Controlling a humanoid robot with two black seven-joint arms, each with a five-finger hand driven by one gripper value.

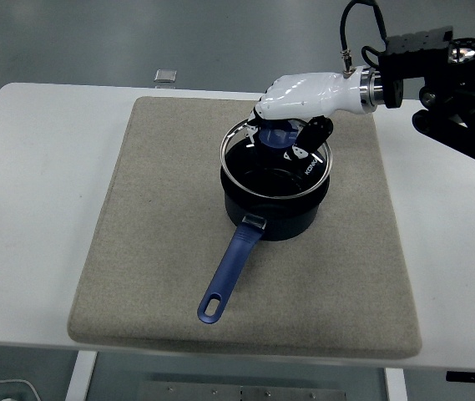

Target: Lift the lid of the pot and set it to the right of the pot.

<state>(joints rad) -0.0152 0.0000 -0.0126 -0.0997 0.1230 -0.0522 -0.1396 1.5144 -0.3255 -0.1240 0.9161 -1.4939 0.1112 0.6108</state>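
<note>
Lab — bare white table (37, 167), grey mat (162, 251), grey floor (137, 33)

A worktop (37, 167) fills the view, its near edge at the bottom. A mat (162, 251) lies on its middle. On the mat, right of centre and toward the back, stands a pot (275, 213). Its handle (230, 271) runs toward the near edge and a little to the left, ending on the mat. Above the pot's rim sits the lid (275, 163), raised clear of it and still over the opening. The right hand (291, 104) reaches in from the right, above the lid, at the knob (277, 136). Behind the mat's far edge, left of the pot, a small object (165, 76) shows just beyond the worktop.
</note>
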